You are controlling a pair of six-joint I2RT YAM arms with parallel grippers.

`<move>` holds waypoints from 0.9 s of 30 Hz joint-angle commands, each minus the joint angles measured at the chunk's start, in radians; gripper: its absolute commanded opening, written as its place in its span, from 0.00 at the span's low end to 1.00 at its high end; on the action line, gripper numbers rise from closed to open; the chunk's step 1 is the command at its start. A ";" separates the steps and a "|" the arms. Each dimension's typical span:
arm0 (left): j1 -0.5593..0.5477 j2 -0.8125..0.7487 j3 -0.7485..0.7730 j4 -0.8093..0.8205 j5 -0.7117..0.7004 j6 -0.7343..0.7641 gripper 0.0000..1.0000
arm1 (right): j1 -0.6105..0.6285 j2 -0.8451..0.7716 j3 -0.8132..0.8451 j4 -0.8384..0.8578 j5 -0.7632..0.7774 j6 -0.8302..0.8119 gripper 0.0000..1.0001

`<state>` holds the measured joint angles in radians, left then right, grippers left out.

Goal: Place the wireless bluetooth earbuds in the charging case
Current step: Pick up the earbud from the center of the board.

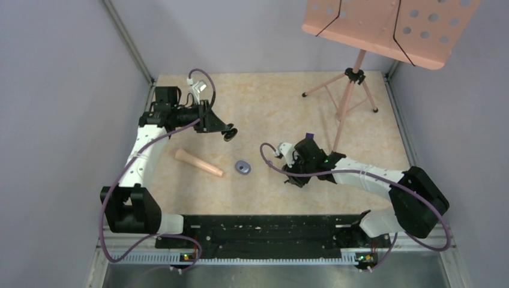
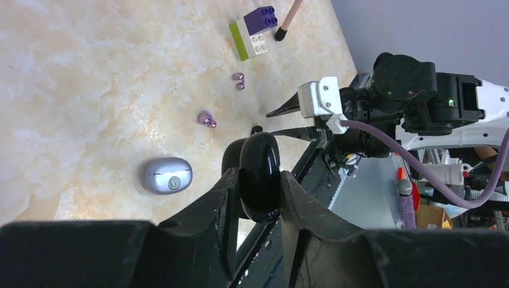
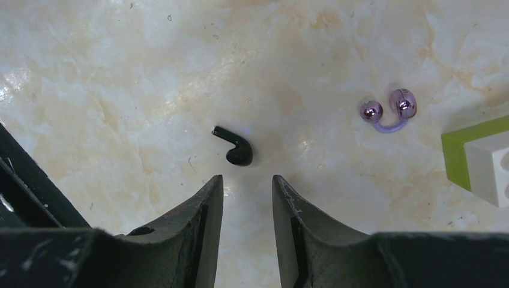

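My left gripper (image 2: 259, 175) is shut on a glossy black charging case (image 2: 259, 153) and holds it above the table at the left (image 1: 229, 134). One black earbud (image 3: 237, 150) lies on the table just ahead of my right gripper (image 3: 247, 180), which stands open with nothing between its fingers. A pale purple ring-like earbud (image 3: 390, 111) lies to the right of the black one. The left wrist view shows two purple earbuds, one (image 2: 207, 119) nearer and one (image 2: 239, 80) farther off, and the black earbud (image 2: 256, 128) beside the right arm's fingertips.
A closed silvery-lavender case (image 1: 243, 167) lies mid-table, with a peach cone-shaped piece (image 1: 198, 162) to its left. A purple, white and green block (image 2: 255, 31) sits beyond the purple buds. A pink music stand (image 1: 351, 90) stands on its tripod at the back right. Walls close in both sides.
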<state>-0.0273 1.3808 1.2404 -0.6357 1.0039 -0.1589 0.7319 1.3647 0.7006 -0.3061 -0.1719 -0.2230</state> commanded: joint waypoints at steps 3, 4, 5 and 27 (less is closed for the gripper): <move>0.007 -0.040 0.005 0.036 0.006 -0.007 0.00 | 0.018 0.055 0.019 0.064 0.007 -0.002 0.35; 0.007 -0.043 0.003 0.036 0.007 -0.007 0.00 | 0.018 0.062 0.019 0.070 0.008 -0.003 0.35; 0.007 -0.044 0.001 0.035 0.006 -0.007 0.00 | 0.018 0.068 0.020 0.075 0.007 -0.003 0.35; 0.012 -0.058 -0.016 0.047 0.010 -0.013 0.00 | 0.022 0.149 0.059 0.097 -0.007 0.018 0.36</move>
<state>-0.0204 1.3560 1.2278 -0.6281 1.0039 -0.1635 0.7399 1.4879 0.7177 -0.2195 -0.1875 -0.2310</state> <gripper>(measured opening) 0.327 0.361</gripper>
